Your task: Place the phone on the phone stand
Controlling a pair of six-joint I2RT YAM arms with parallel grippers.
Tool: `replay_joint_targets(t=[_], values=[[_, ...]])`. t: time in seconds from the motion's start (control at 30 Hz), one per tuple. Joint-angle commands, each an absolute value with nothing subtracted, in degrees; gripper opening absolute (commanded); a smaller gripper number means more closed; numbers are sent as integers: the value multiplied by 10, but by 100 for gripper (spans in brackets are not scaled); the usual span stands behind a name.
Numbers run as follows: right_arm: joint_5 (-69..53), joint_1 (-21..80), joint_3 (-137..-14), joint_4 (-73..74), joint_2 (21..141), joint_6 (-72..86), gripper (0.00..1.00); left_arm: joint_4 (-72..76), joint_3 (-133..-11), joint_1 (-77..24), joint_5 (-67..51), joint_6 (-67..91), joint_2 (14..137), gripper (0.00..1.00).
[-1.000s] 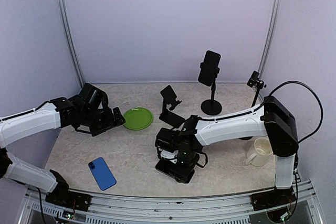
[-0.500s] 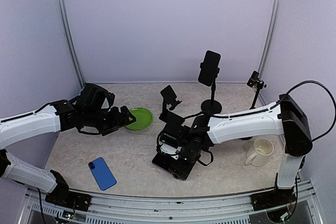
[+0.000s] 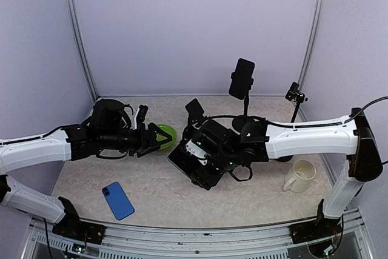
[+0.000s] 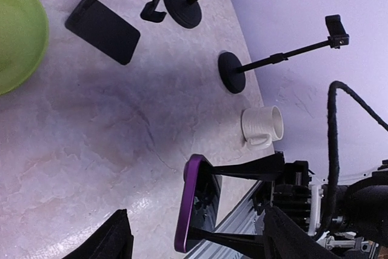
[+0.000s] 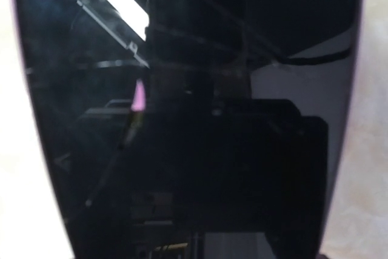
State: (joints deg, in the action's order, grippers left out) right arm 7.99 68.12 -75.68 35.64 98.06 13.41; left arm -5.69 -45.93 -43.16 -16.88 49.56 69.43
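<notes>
Closed across the width of a glossy black-screened, purple-edged phone (image 4: 193, 207): right gripper (image 4: 213, 203), one black finger pressed to each long edge. Phone lifted clear of the pale marbled tabletop (image 3: 151, 180), tilted on edge, near the middle of the table. In the right wrist view, mostly the dark screen with its reflections, pale tabletop at both sides. Just beyond the phone, toward the far wall: small black folding phone stand (image 3: 194, 109) on a flat rectangular base, apart from the held phone and partly hidden by the right arm in the overhead view. Left of the phone and apart from it: left gripper (image 3: 149, 130), fingers spread with nothing between them, pointed rightward toward the phone. Overlapped at its left edge by that gripper in the overhead view: round lime-green plastic plate (image 3: 165, 133). Far right of centre: tall black pole stand (image 3: 244, 113) on a round foot, clamping a second black handset. At the far right: thin black stand (image 3: 295, 95) with a small clamp on top. Near right: white ceramic mug (image 3: 300, 176), upright. Near left: blue phone (image 3: 118, 200) lying flat.
</notes>
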Motion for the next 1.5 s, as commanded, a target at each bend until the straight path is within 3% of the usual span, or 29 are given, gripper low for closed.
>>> replay_joint_targets(t=[0.0,0.4,0.83,0.9,1.0,1.1,1.17,1.47], values=[[121,680,-735,287,927,145,18,9,-443,-440,-200,499,683,71],[131,679,-721,267,905,147,17,38,-461,-461,-230,483,728,52],[127,678,-721,257,904,149,19,67,-480,-469,-258,460,756,15],[122,678,-722,261,903,149,31,73,-483,-469,-259,454,758,9],[115,678,-725,271,897,158,70,66,-499,-469,-261,436,762,0],[116,678,-711,274,863,168,95,36,-532,-469,-251,402,766,0],[112,676,-687,269,827,183,100,9,-559,-465,-242,367,773,0],[64,660,-515,230,651,256,100,-110,-729,-438,-184,215,860,0]])
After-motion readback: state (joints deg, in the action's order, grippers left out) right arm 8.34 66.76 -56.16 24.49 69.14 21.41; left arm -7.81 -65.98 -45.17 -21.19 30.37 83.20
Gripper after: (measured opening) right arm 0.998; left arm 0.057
